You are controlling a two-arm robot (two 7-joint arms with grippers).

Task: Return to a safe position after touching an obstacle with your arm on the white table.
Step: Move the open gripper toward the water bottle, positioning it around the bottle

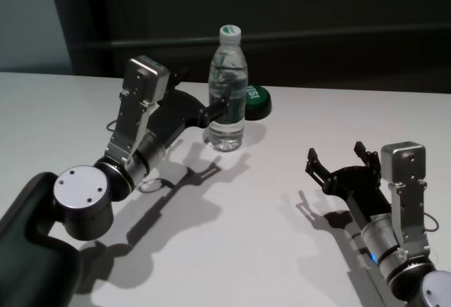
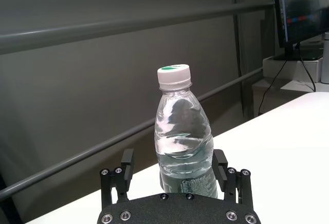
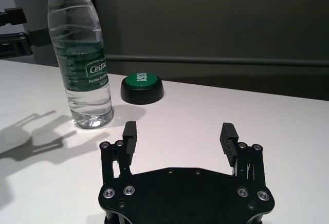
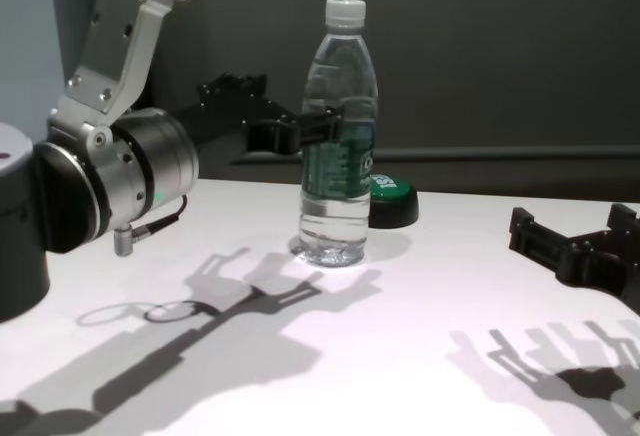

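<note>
Nearest, at the lower right of the head view, the right tool (image 1: 339,159) hovers low over the broad, smooth white surface (image 1: 246,236), its two black ridged fingers (image 3: 129,134) spread wide with nothing between them. It is well apart from everything else, and its shadow falls on the surface just beside it.

At the lower left of the head view the left arm rises from a large silver joint and reaches toward the centre of the frame. Its black left tool (image 1: 220,106) is raised off the surface at the height of the label band, fingers parted on either side of the tall clear plastic water bottle with a white screw cap and dark green label band (image 1: 227,92). In the left wrist view the bottle stands between the two fingers (image 2: 127,161); whether they touch it I cannot tell, though in the chest view one fingertip lies right against the label.

The bottle stands upright on the surface, centre of the head view, partly filled with water.

Just behind it, toward the upper middle of the frame, sits a low round button with a green top and black base (image 1: 257,101), close to the bottle.
</note>
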